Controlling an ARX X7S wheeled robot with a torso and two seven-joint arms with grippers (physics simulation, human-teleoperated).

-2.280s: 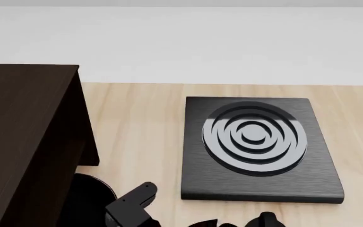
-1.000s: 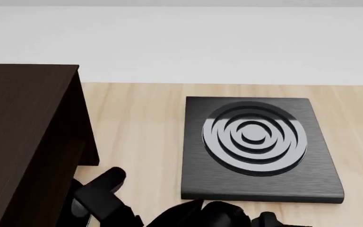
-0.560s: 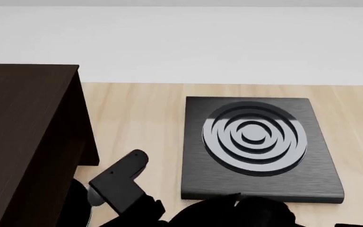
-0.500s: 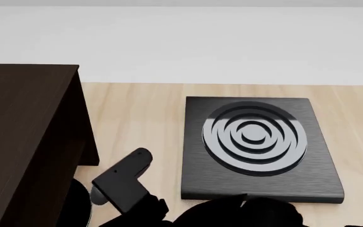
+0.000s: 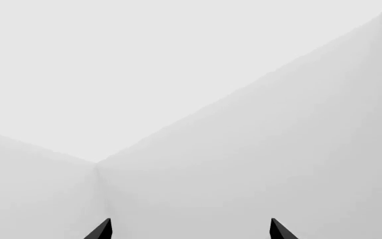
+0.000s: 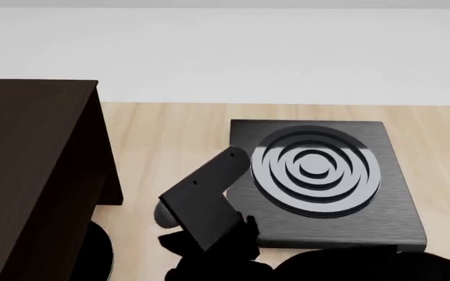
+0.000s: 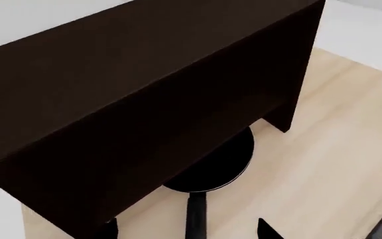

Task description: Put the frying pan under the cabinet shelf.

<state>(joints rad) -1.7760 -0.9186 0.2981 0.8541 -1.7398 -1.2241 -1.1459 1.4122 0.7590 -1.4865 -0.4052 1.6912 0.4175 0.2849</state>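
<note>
The frying pan [image 7: 212, 167] lies on the wooden table with its round body partly beneath the dark brown cabinet shelf [image 7: 131, 64]. Its long black handle [image 7: 196, 214] sticks out from under it. My right gripper [image 7: 187, 230] hangs open above the handle, one fingertip on each side, not touching it. In the head view only the pan's edge [image 6: 98, 257] shows beside the cabinet shelf [image 6: 30, 164], and my right arm [image 6: 201, 205] crosses in front of the hob. My left gripper [image 5: 189, 230] is open and empty, facing bare white walls.
A square black hob [image 6: 319, 175] with concentric grey rings lies on the table to the right of the cabinet. Light wooden tabletop [image 6: 170, 140] runs between cabinet and hob. A white wall stands behind the table.
My right arm has risen and swung right, away from the cabinet and toward the hob's near corner. The pan's edge stays beside the cabinet's base.
</note>
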